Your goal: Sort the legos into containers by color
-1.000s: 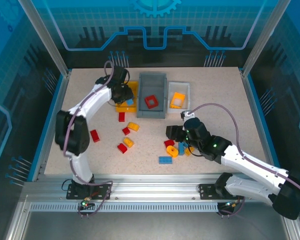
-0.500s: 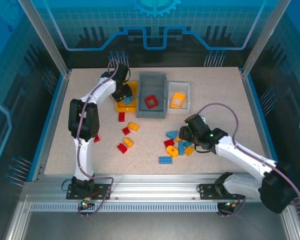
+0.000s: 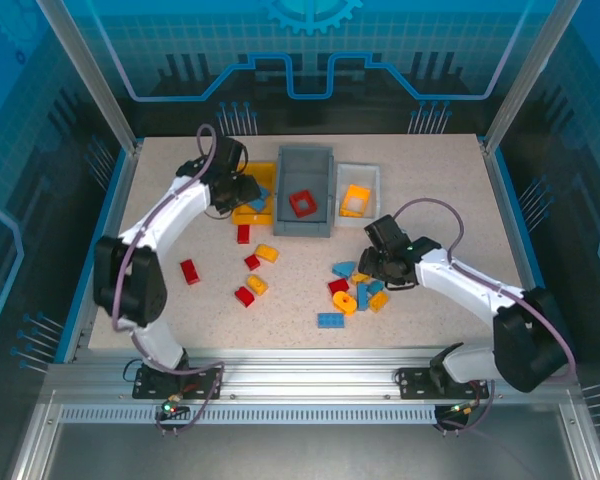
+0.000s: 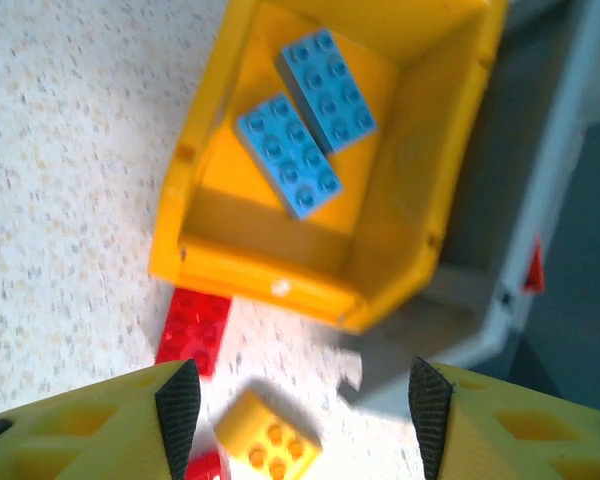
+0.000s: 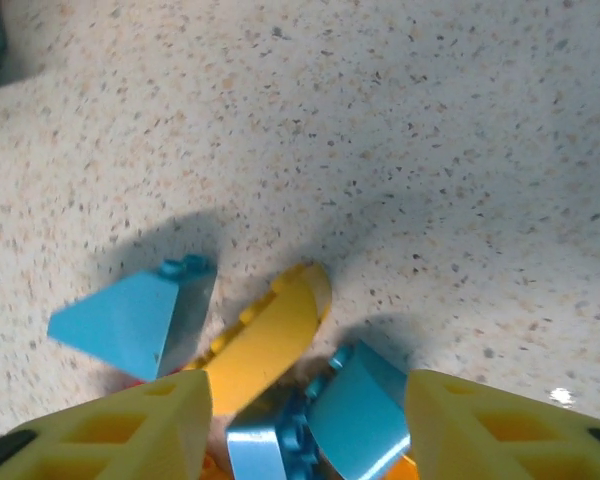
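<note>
My left gripper (image 3: 242, 190) (image 4: 303, 405) hangs open and empty beside the left rim of the yellow container (image 3: 256, 207) (image 4: 280, 275), which holds two blue legos (image 4: 305, 120). Below it on the table lie a yellow lego (image 4: 268, 440) and a red lego (image 4: 195, 330). The grey container (image 3: 305, 222) holds a red frame lego (image 3: 302, 203). An orange lego (image 3: 355, 198) lies in the white container (image 3: 359, 170). My right gripper (image 3: 373, 264) (image 5: 308, 400) is open, low over a cluster, with its fingers either side of a rounded blue lego (image 5: 355, 410). A yellow arch (image 5: 265, 340) and a blue slope (image 5: 130, 320) lie beside it.
Loose legos are scattered on the table: red ones (image 3: 189, 271) (image 3: 244, 296) (image 3: 243, 233), yellow ones (image 3: 267, 252) (image 3: 257, 284), and a flat blue one (image 3: 330, 320) near the front. Blue rails (image 3: 505, 200) edge the table. Free room lies at the right.
The left gripper has opened beside the yellow container and its arm has swung out to the left. The right gripper has moved right, over the cluster, and its jaws have narrowed a little.
</note>
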